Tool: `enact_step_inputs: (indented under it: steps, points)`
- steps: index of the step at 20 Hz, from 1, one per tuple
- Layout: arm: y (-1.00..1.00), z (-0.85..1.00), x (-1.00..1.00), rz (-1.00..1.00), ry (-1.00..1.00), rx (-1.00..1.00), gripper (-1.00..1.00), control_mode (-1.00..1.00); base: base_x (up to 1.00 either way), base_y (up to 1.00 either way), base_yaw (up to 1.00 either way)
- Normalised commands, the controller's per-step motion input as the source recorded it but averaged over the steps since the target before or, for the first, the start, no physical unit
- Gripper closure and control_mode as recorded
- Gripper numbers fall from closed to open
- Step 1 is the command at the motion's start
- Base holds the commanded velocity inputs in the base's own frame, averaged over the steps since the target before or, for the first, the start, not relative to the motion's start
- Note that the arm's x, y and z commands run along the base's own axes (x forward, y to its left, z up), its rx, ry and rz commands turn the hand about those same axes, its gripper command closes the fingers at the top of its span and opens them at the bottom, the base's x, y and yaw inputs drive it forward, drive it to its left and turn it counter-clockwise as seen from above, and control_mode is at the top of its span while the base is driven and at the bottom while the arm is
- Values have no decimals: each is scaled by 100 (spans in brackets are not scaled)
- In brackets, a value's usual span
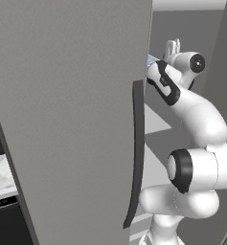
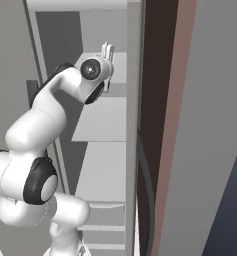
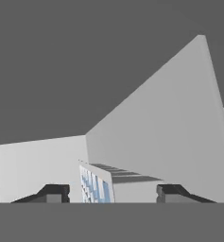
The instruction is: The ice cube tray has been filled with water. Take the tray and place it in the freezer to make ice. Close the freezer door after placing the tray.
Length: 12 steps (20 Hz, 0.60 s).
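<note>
Though clear of both fingertips, ice cube tray [image 3: 97,185] between the open pincer [image 3: 112,194]

Place: kitchen
Evidence: tall grey fridge door [image 1: 72,119] at 9 o'clock, pale freezer shelves [image 2: 102,120] at 12, dark wood cabinet [image 2: 162,125] at 3.

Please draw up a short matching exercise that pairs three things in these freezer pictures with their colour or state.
Things:
1. ice cube tray
2. hand
3. handle of the freezer door

States:
A. dark, long, curved
B. open, a finger on each side of the tray
C. pale grey walls, light-blue cells

Pairs: 1-C, 2-B, 3-A
</note>
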Motion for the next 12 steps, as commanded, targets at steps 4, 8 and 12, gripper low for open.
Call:
enact_step_inputs:
  steps: [4,8,12]
  points:
    - [0,11,0,0,0,0,-100,-100,0,0,0]
    - [0,8,-7,0,0,0,-100,-100,0,0,0]
    - [2,12,-51,0,0,0,-100,-100,0,0,0]
